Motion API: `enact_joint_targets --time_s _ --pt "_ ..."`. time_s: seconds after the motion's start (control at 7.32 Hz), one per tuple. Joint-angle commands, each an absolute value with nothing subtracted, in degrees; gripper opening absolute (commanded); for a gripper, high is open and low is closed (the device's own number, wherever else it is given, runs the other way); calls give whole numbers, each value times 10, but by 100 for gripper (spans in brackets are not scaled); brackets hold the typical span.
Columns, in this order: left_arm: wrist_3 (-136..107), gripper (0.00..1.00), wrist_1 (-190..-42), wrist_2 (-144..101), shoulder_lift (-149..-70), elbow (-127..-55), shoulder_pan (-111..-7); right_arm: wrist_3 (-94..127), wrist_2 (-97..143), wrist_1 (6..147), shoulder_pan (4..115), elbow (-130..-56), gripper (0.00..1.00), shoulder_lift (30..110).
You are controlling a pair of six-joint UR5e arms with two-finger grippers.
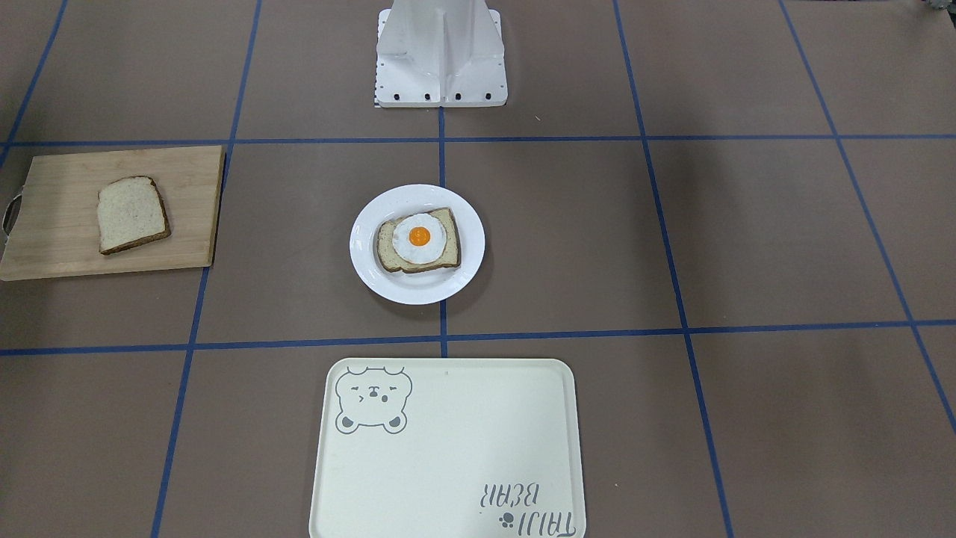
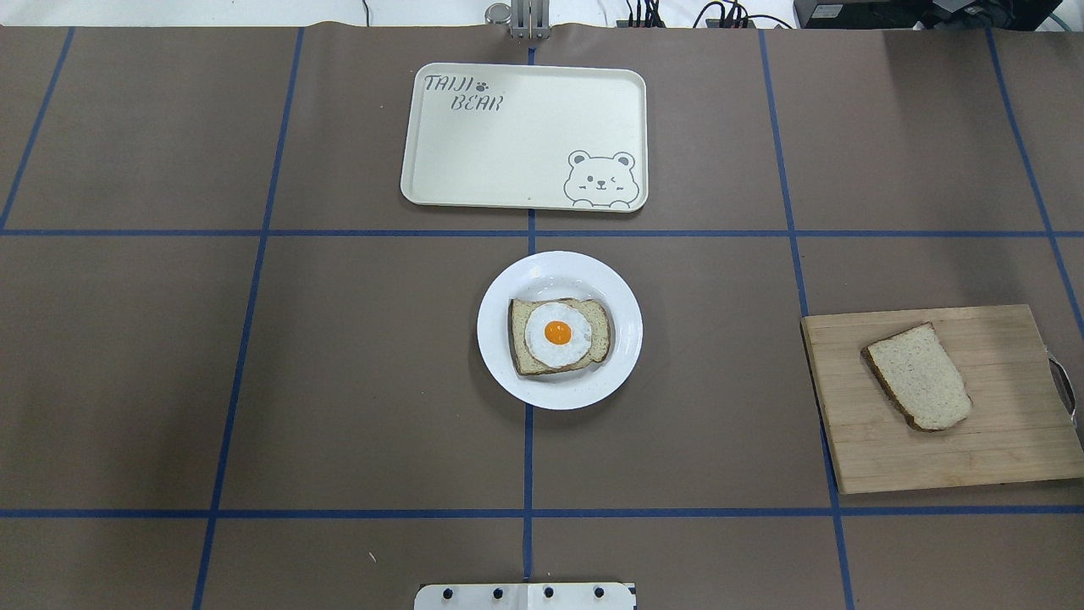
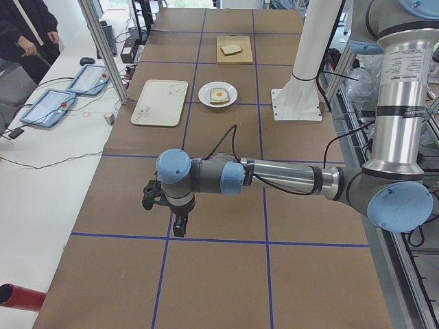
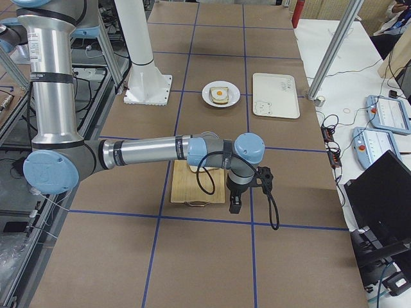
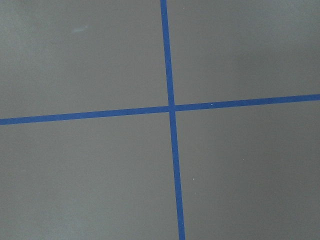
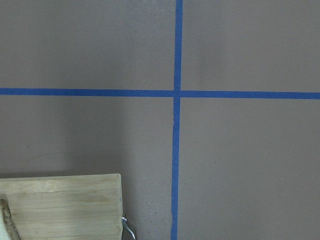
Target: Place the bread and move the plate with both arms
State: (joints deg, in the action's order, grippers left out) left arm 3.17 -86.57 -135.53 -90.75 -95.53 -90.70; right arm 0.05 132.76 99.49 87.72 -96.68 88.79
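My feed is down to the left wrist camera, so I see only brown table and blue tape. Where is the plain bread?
Observer: The plain bread slice lies on a wooden cutting board on the robot's right side.
Operator: And the plate?
Observer: The white plate sits mid-table, holding an egg-topped bread slice.
Operator: The tray?
Observer: The cream bear tray lies just beyond the plate, apart from it.

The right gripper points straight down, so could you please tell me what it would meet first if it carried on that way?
Probably the bare brown table near a blue tape crossing. The right gripper seems to hang just off the corner of the cutting board, though depth is unclear.
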Motion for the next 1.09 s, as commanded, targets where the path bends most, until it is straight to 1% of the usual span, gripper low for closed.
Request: enact_joint_targets --time_s 0.0,0.41,0.55,0.68,0.82,0.96 --pt "33 98 -867 -1354 -907 -955 -907 1 1327 995 877 -968 100 887" --pt "30 98 -867 -1354 -909 -964 -907 0 1326 994 877 -981 100 885" --pt "28 98 -867 -1355 -914 -988 -907 3 1327 958 876 -994 100 882" --pt "29 98 -877 -1355 -923 -1006 -907 2 1323 872 876 -997 100 882" --pt "29 98 -920 -1355 -933 -1002 -907 5 1323 803 876 -990 100 884" --pt "24 98 -981 -1337 -953 -978 -907 13 1334 793 878 -990 100 882"
